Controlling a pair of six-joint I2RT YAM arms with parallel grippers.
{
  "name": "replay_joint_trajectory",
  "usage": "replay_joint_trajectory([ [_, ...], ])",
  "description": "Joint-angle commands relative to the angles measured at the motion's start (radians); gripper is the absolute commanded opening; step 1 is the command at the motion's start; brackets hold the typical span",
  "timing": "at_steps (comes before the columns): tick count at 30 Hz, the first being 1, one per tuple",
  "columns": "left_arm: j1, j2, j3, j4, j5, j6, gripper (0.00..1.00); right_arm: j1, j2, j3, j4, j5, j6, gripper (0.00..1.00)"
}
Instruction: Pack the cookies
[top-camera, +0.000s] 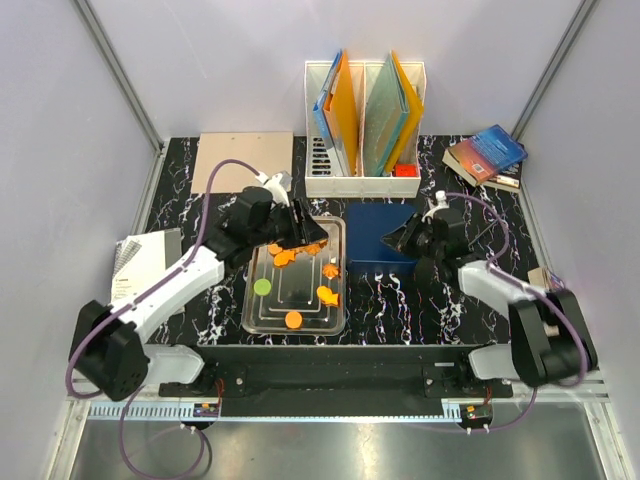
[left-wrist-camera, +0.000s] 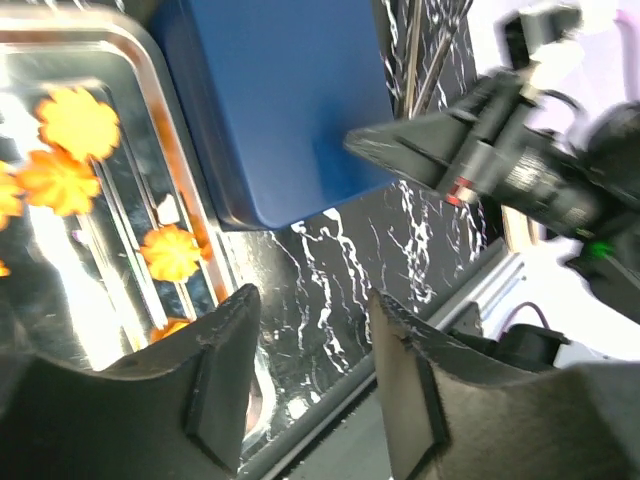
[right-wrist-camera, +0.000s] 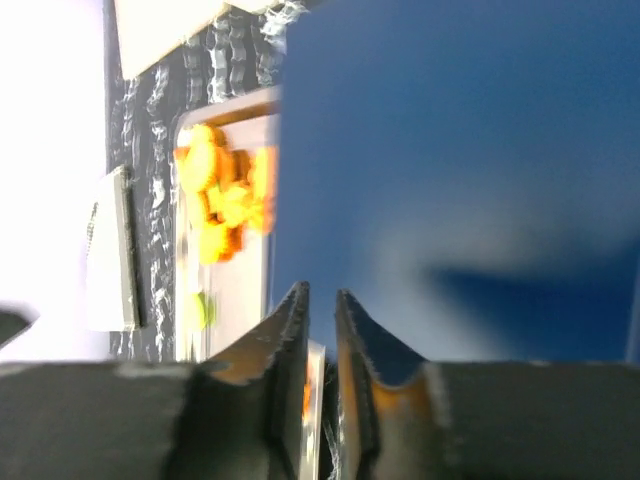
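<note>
The cookies (top-camera: 283, 255) lie scattered in a shiny metal tray (top-camera: 298, 296): mostly orange flower and round pieces, plus one green round one (top-camera: 262, 286). My left gripper (top-camera: 300, 230) hovers over the tray's far end. In its wrist view the left gripper (left-wrist-camera: 315, 300) is open and empty, with orange cookies (left-wrist-camera: 78, 122) in the tray (left-wrist-camera: 140, 60) to its left. A blue box (top-camera: 378, 235) stands right of the tray. My right gripper (top-camera: 405, 240) is at the box's right edge. The right gripper (right-wrist-camera: 321, 295) shows a narrow empty gap, facing the blue box (right-wrist-camera: 450, 150) and the cookies (right-wrist-camera: 215, 190).
A white file holder (top-camera: 365, 120) with coloured folders stands at the back. A beige board (top-camera: 245, 160) lies back left, stacked books (top-camera: 487, 155) back right, and a spiral notebook (top-camera: 135, 262) at the left edge. The right arm (left-wrist-camera: 480, 160) shows in the left wrist view.
</note>
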Motion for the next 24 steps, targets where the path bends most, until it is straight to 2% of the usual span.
replay_joint_trajectory([
  [1, -0.002, -0.095, 0.035, -0.092, -0.126, 0.092, 0.54, 0.059, -0.311, 0.094, -0.231, 0.108, -0.148, 0.30],
  [2, -0.002, -0.110, 0.035, -0.113, -0.188, 0.110, 0.58, 0.075, -0.358, 0.112, -0.341, 0.168, -0.205, 0.34],
  [5, -0.002, -0.165, 0.015, -0.202, -0.319, 0.152, 0.62, 0.135, -0.523, 0.148, -0.501, 0.267, -0.274, 0.48],
  [6, 0.000, -0.196, 0.009, -0.219, -0.347, 0.158, 0.63, 0.151, -0.591, 0.136, -0.532, 0.292, -0.283, 0.53],
  [7, -0.002, -0.207, -0.011, -0.250, -0.371, 0.164, 0.63, 0.155, -0.627, 0.122, -0.559, 0.314, -0.291, 0.63],
  [9, -0.002, -0.248, -0.028, -0.281, -0.442, 0.177, 0.67, 0.174, -0.716, 0.075, -0.624, 0.383, -0.303, 0.72],
  [10, -0.002, -0.262, -0.045, -0.310, -0.466, 0.175, 0.70, 0.186, -0.737, 0.059, -0.642, 0.406, -0.302, 0.78],
  [12, 0.000, -0.291, -0.063, -0.330, -0.514, 0.186, 0.89, 0.232, -0.764, 0.044, -0.682, 0.482, -0.288, 0.90],
  [13, 0.000, -0.317, -0.077, -0.350, -0.522, 0.196, 0.91, 0.291, -0.761, 0.048, -0.692, 0.556, -0.284, 0.93],
  [14, -0.002, -0.328, -0.082, -0.363, -0.538, 0.197, 0.91, 0.333, -0.750, 0.065, -0.696, 0.591, -0.281, 0.99],
  [17, 0.000, -0.351, -0.071, -0.426, -0.558, 0.197, 0.92, 0.495, -0.631, 0.135, -0.649, 0.777, -0.322, 1.00],
  [19, 0.000, -0.354, -0.054, -0.463, -0.568, 0.187, 0.92, 0.569, -0.476, 0.200, -0.589, 0.896, -0.374, 1.00],
  [20, 0.000, -0.359, -0.050, -0.468, -0.577, 0.186, 0.93, 0.597, -0.349, 0.297, -0.548, 0.917, -0.432, 1.00],
  [24, 0.004, -0.365, -0.017, -0.517, -0.585, 0.155, 0.94, 0.608, -0.101, 0.581, -0.589, 0.957, -0.518, 1.00],
])
